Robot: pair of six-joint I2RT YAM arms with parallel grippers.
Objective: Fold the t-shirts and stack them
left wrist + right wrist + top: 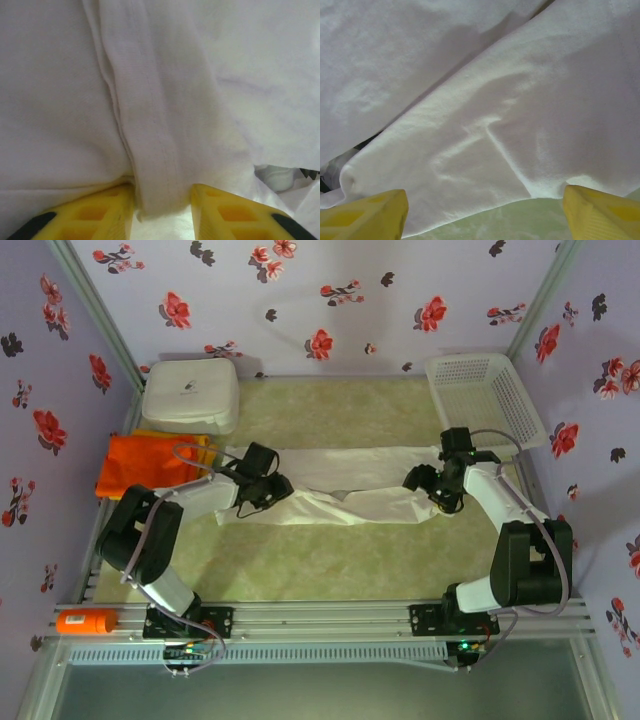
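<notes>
An off-white t-shirt lies stretched in a long crumpled band across the middle of the green mat. My left gripper is at its left end. In the left wrist view, the yellow fingers of that gripper are closing on a hemmed fold of the white cloth. My right gripper is at the shirt's right end; its jaws stand wide open over the cloth edge, holding nothing. A folded orange t-shirt lies at the left, on a yellow one.
A white rounded box stands at the back left and a white mesh basket at the back right. The green mat is bare in front of the shirt. An orange object lies on the front rail, left.
</notes>
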